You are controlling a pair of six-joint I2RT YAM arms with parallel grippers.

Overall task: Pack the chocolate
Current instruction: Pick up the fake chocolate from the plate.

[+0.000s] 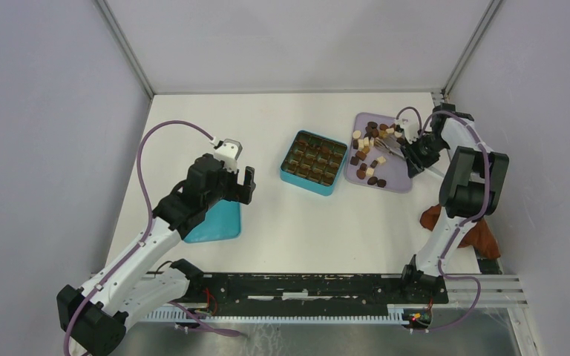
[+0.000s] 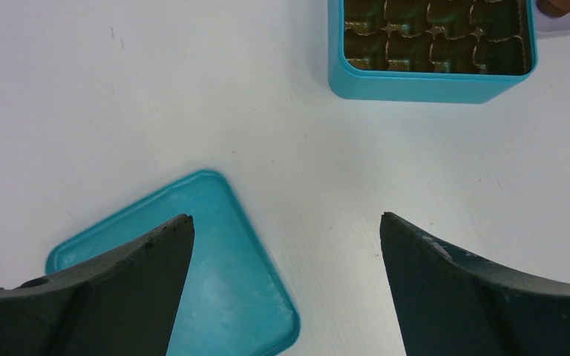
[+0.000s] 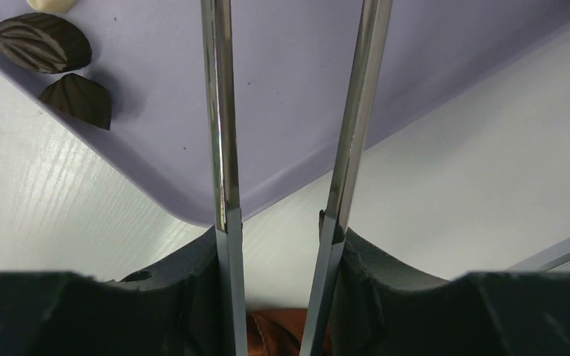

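White table (image 1: 282,237), grey walls. Chocolate (image 1: 366,152) is scattered on the lilac tray (image 1: 399,182), beside the teal box (image 1: 314,162), whose visible cups look unfilled. Tongs (image 3: 223,148) are clasped in the right gripper (image 3: 280,252) over the tray. The left gripper (image 2: 286,222) is spread wide above the lid (image 2: 215,297). Step judged: first pick; next, the tongs are to be squeezed on one piece.

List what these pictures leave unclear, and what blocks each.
Tips of the tongs: right wrist view, cut off by the top edge.
Far cells of the teal box: left wrist view, cut off by the top edge.
Part of the cloth: top view, behind the right arm.
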